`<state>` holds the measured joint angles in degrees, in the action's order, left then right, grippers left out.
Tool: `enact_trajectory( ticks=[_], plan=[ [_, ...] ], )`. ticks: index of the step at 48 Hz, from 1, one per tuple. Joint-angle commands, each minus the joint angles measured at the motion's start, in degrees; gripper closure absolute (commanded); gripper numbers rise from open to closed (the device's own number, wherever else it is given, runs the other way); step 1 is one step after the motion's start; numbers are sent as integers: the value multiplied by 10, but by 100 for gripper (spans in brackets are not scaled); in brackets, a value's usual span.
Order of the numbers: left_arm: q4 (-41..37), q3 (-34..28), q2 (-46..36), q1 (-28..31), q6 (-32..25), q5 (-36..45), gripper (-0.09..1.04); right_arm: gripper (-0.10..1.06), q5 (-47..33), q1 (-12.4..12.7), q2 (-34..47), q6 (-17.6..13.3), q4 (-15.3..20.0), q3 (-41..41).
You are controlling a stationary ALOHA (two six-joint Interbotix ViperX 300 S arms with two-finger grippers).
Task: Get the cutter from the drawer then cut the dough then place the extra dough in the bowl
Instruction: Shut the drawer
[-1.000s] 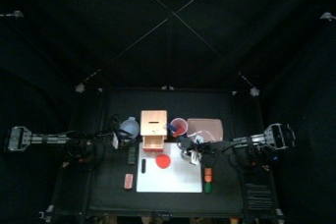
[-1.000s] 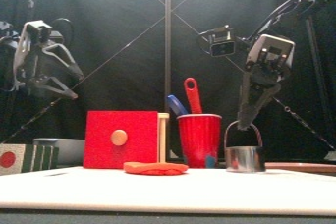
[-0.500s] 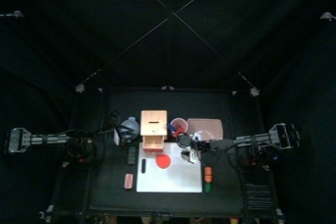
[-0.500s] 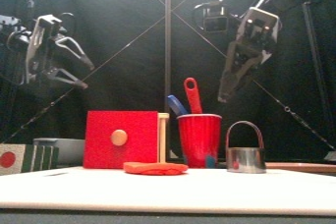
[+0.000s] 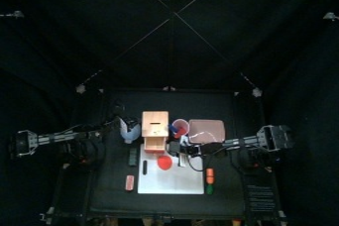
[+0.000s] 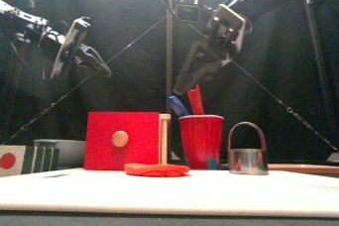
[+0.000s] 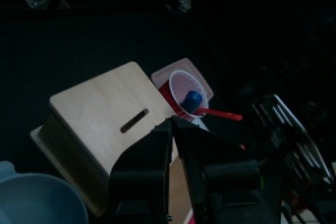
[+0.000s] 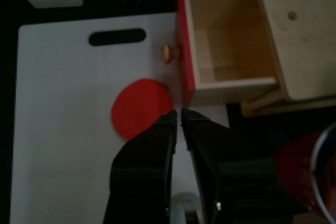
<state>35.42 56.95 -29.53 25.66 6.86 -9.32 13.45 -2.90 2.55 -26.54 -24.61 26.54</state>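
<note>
no legible text, labels or numbers anywhere in view; nothing readable on any object.

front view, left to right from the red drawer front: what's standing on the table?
red drawer front → red cup with toy knives → round metal cutter. dough disc overlaps the first two, so omitted.

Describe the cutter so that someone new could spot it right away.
Start at the white board that fills the front of the table. Go right from the wooden box with the red front, past the red cup of toy knives. The cutter stands just right of the cup. It is the only shiny metal thing, a short round ring under an arched wire handle.
</note>
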Motion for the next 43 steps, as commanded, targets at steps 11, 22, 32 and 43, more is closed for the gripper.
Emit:
enact_trajectory(
  ticks=[11,22,32,43],
  plan=[
    [33,-101,147,69,-2,2,50,51,27,-8,81,-1,-6,-117],
    [40,-172,245,86,-2,35,51,51,79,-12,135,4,-25,-184],
    [39,-209,289,100,-3,96,51,51,112,-14,168,4,-34,-222],
    [38,-209,292,100,-3,117,51,51,137,-11,185,1,-46,-238]
  ],
)
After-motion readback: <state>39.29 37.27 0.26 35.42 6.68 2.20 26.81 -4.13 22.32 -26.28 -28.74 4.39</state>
